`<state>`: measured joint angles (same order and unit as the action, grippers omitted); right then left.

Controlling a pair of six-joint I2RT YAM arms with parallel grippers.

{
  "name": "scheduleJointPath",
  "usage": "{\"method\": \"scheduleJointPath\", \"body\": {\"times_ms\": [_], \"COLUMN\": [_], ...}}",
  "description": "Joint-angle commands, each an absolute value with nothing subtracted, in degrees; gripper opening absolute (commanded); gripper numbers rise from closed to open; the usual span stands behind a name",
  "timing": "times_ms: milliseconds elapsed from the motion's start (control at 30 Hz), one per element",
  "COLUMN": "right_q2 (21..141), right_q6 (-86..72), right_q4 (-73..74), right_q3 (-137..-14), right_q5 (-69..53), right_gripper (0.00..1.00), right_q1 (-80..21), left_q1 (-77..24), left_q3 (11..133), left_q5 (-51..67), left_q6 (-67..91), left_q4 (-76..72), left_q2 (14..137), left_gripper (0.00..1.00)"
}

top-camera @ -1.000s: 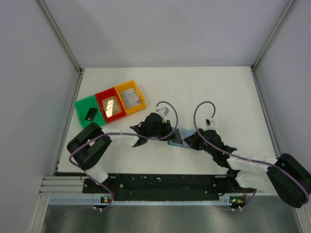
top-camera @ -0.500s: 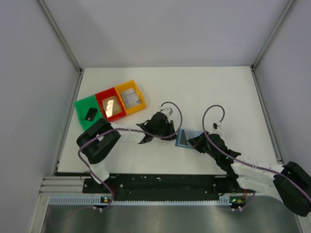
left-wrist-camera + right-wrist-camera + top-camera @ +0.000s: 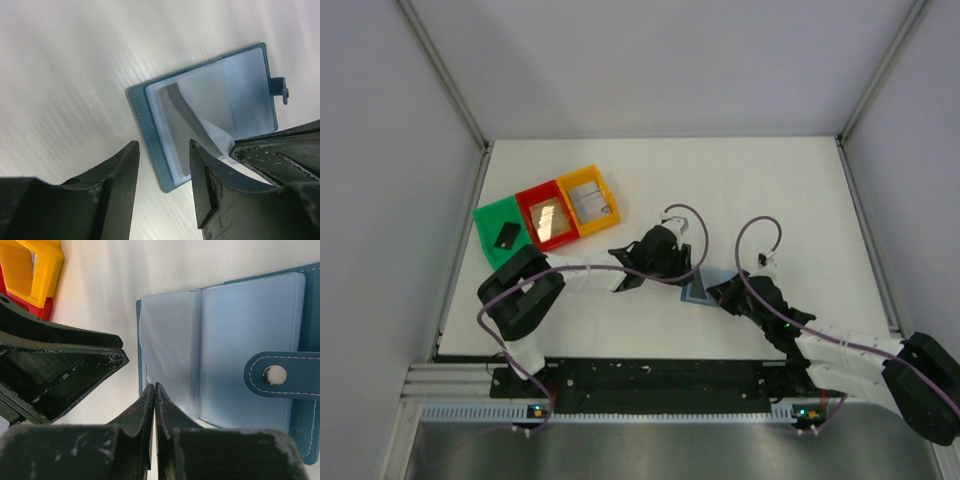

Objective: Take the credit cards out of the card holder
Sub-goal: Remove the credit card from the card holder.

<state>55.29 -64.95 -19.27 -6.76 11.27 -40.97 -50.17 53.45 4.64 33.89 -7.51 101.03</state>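
Pinching up a pale pocket leaf of the small flat blue hinged card holder (image 3: 240,340), open on the white table (image 3: 770,190) between the arms, the right gripper (image 3: 153,386) is clamped shut, so the empty, half-parted left gripper (image 3: 162,145) should probably enter the exposed pocket low and square, without dragging.

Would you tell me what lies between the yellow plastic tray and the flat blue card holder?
The black left gripper, as the top view shows.

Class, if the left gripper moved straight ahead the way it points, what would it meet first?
Probably the open card holder: its near edge lies right ahead of the left gripper, though depth is unclear.
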Motion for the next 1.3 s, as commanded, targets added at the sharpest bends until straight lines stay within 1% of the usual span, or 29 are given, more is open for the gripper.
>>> {"method": "scheduleJointPath", "body": {"times_ms": [0, 133, 200, 300, 400, 433, 467, 633, 767, 867, 967, 1033, 1067, 1100, 1167, 1200, 1267], "right_q2": [55.8, 56.1, 56.1, 55.6, 54.9, 54.2, 53.3, 46.5, 45.5, 46.0, 45.8, 45.6, 45.5, 45.4, 45.5, 45.4, 46.0], "right_q6": [-63.8, -63.5, -63.5, -63.4, -62.8, -62.8, -62.8, -70.8, -75.8, -76.4, -75.3, -72.8, -70.9, -67.7, -61.7, -57.2, -53.7], "right_q4": [-21.7, -22.2, -22.2, -22.1, -20.1, -18.5, -15.8, 7.2, 21.2, 27.8, 36.0, 39.4, 40.1, 39.5, 37.9, 35.1, 30.3], "right_q3": [-7.6, -7.9, -7.9, -7.9, -8.6, -9.0, -9.5, -12.8, -16.1, -18.5, -22.0, -25.2, -27.0, -28.7, -32.8, -33.9, -35.1], "right_q5": [11.9, 11.3, 11.0, 10.8, 11.3, 11.9, 13.1, 23.3, 26.7, 26.6, 28.5, 29.6, 29.5, 29.1, 26.9, 24.5, 20.6], "right_gripper": [0.00, 0.00, 0.00, 0.00, 0.00, 0.00, 0.00, 0.00, 0.00, 0.10, 0.13, 0.20, 0.22, 0.30, 0.31, 0.32, 0.32], "right_q1": [-40.5, -40.5, -40.6, -40.5, -40.5, -40.5, -40.5, -40.5, -40.5, -40.5, -40.6, -40.9, -41.2, -41.5, -41.6, -41.5, -41.5], "left_q1": [-53.3, -54.9, -55.5, -56.8, -58.0, -58.1, -58.1, -58.1, -58.0, -58.0, -57.9, -57.7, -57.7, -57.6, -57.5, -57.4, -57.3], "left_q3": [59.0, 61.5, 62.6, 63.5, 65.0, 65.6, 66.0, 63.9, 63.2, 63.0, 62.5, 61.9, 61.4, 61.0, 60.5, 60.2, 59.7], "left_q5": [-2.2, -5.8, -7.5, -10.4, -13.1, -12.7, -12.5, -12.5, -12.2, -11.8, -11.0, -10.5, -10.0, -9.8, -9.3, -9.1, -8.4], "left_q6": [27.6, 25.1, 24.1, 22.2, 21.2, 21.6, 22.0, 23.0, 23.9, 24.1, 24.8, 25.1, 25.2, 25.4, 25.8, 26.0, 26.5], "left_q4": [-2.9, -0.2, 3.6, 6.7, 10.5, 11.7, 13.2, 12.7, 13.2, 13.4, 13.3, 13.2, 12.9, 12.7, 12.5, 12.4, 12.0], "left_q2": [104.1, 106.7, 108.1, 110.1, 112.7, 113.5, 114.3, 113.8, 113.9, 113.8, 113.7, 113.4, 113.0, 112.7, 112.2, 112.1, 111.9], "left_gripper": [0.48, 0.44, 0.37, 0.34, 0.25, 0.24, 0.21, 0.20, 0.20, 0.19, 0.19, 0.19, 0.19, 0.19, 0.19, 0.19, 0.18]}}
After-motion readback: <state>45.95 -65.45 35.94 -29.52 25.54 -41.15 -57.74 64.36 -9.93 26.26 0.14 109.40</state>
